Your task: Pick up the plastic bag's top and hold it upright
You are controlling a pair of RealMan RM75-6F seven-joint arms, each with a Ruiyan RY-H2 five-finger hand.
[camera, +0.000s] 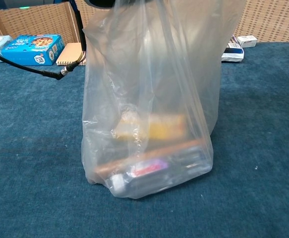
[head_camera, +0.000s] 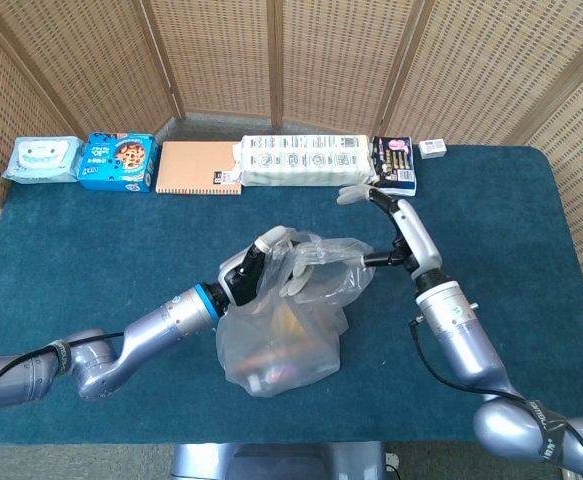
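Observation:
A clear plastic bag (head_camera: pixel 283 335) stands upright at the table's front centre and fills the chest view (camera: pixel 149 99). Inside lie a yellow pack (camera: pixel 156 126), a brown flat item and a small bottle (camera: pixel 134 176). My left hand (head_camera: pixel 269 260) grips the bunched top of the bag from the left and holds it up; the chest view shows only its dark wrist at the top edge. My right hand (head_camera: pixel 376 215) is at the bag's right edge with its pale fingers stretched out away from the bag. Only its dark thumb reaches the plastic rim.
Along the table's far edge lie a wipes pack (head_camera: pixel 41 160), a blue biscuit box (head_camera: pixel 119 162), an orange notebook (head_camera: pixel 199 168), a long white pack (head_camera: pixel 303 160), a dark packet (head_camera: pixel 393 164) and a small white box (head_camera: pixel 432 149). A black cable (camera: pixel 40 69) hangs from the left arm.

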